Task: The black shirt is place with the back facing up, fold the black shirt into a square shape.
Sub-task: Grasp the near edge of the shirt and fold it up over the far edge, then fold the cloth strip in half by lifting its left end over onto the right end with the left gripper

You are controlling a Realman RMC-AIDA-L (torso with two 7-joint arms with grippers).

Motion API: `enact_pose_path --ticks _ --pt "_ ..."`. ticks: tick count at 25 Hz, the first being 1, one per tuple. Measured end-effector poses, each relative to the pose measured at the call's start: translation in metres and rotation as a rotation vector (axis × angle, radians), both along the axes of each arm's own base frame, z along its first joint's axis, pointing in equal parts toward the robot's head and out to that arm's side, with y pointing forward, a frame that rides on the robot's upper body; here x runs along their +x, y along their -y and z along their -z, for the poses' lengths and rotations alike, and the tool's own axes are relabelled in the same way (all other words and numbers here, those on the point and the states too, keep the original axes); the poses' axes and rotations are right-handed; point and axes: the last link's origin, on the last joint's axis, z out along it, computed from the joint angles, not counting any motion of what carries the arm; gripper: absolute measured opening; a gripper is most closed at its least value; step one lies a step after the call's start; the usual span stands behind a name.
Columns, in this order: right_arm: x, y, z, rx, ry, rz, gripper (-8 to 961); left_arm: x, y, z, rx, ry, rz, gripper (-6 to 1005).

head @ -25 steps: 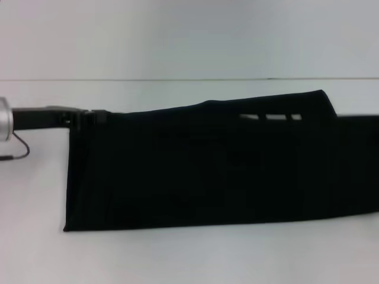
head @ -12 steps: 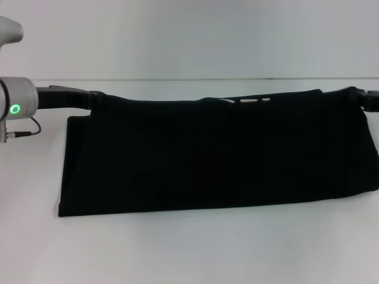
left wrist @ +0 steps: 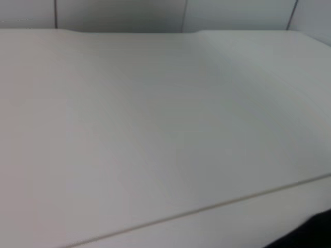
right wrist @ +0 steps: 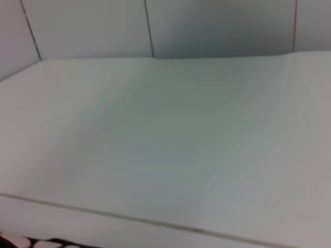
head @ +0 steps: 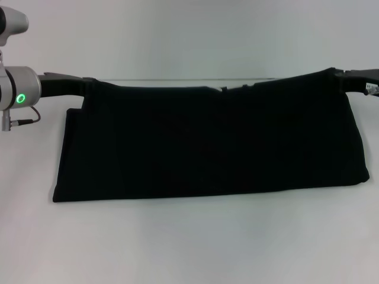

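Large black soft-fabric shirt (head: 213, 142) with a white print lies on white counter (head: 189, 242), long axis left–right. Left gripper (head: 87, 89) and right gripper (head: 340, 77) meet its far corners, apparently pinching cloth (fingers hidden; cannot tell).

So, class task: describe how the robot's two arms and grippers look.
The left arm has a silver wrist with a glowing green ring light, a thin dark cable looping below it, and a black left gripper. The right gripper is black too, with a small pale label.
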Motion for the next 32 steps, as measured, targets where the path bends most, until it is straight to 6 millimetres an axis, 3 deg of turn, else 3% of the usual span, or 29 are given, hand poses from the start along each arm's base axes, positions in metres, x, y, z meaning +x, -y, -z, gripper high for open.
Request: enact_pose_path --ticks 10,16,23,32 --pt "-0.003 -0.004 0.004 0.016 0.005 0.005 193 -0.002 -0.004 0.001 0.046 -0.020 -0.017 0" --pt "-0.004 -0.005 0.007 0.012 0.023 0.003 202 -0.004 -0.007 0.013 0.095 -0.044 -0.046 -1" --pt "0.004 -0.009 0.004 0.064 0.079 0.051 213 -0.012 -0.007 0.022 0.167 -0.074 -0.101 171" --pt "0.003 -0.008 -0.015 0.030 -0.025 0.047 601 -0.012 0.001 0.024 0.121 0.015 -0.130 521"
